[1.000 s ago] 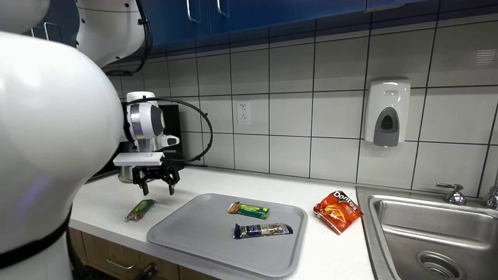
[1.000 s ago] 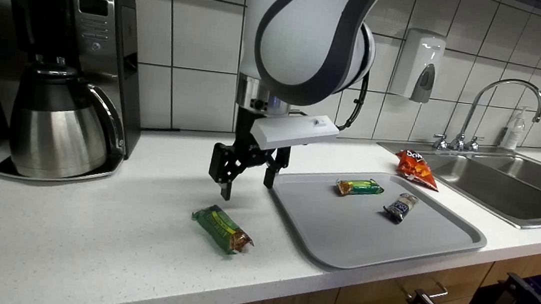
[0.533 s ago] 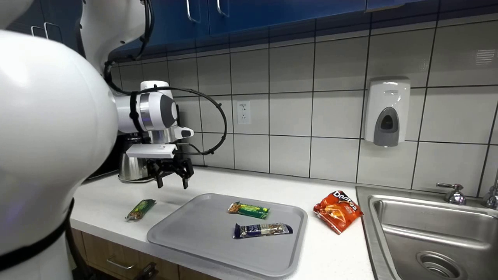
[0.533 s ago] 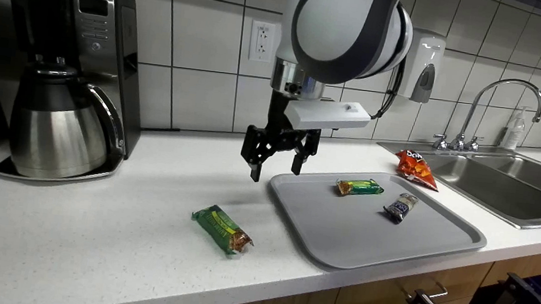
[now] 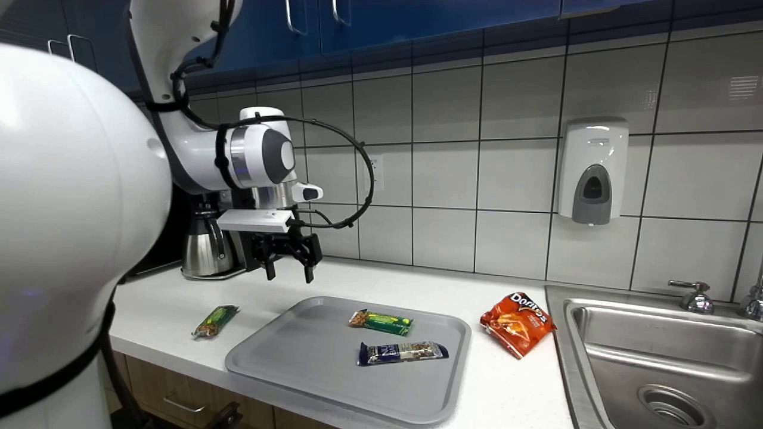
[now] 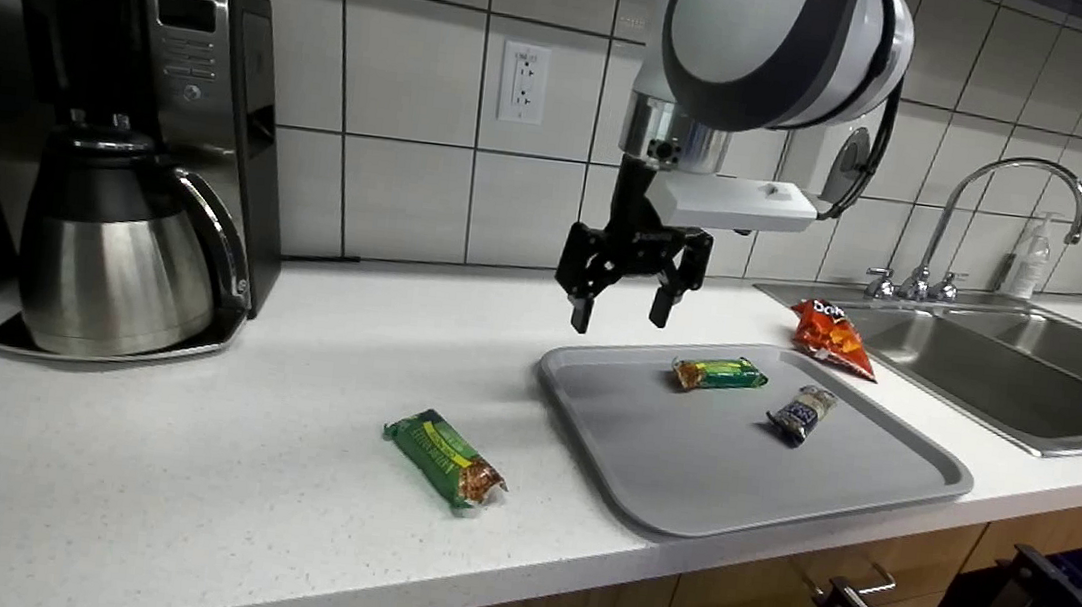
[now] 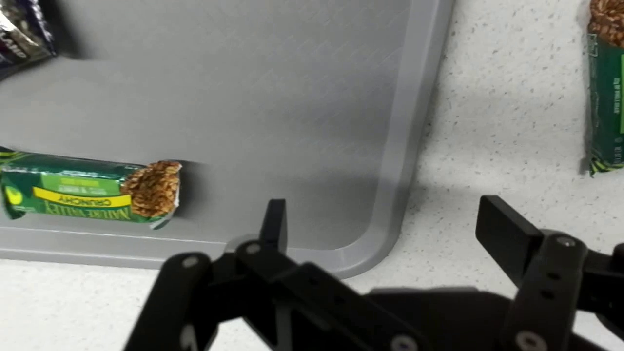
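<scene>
One green bar [image 7: 90, 190] lies on tray [image 7: 273, 107] approx 9 o'clock from wide, empty pincer [image 7: 383, 209] (wrist view); lowering straight dn cld clip rim [image 7: 406, 117] & shift tray.

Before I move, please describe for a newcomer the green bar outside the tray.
On the white counter, find the grey tray. Beside it, toward the coffee maker, lies the green bar. Unlike its green twin and the dark blue bar, it rests off the tray.

I see the counter [image 6: 259, 495] brightly lit, glare on the arm [image 5: 59, 202] in an exterior view, and soft shadows across the tray [image 7: 292, 122]; in my wrist view the end effector [image 7: 383, 214] looks slightly out of focus.
</scene>
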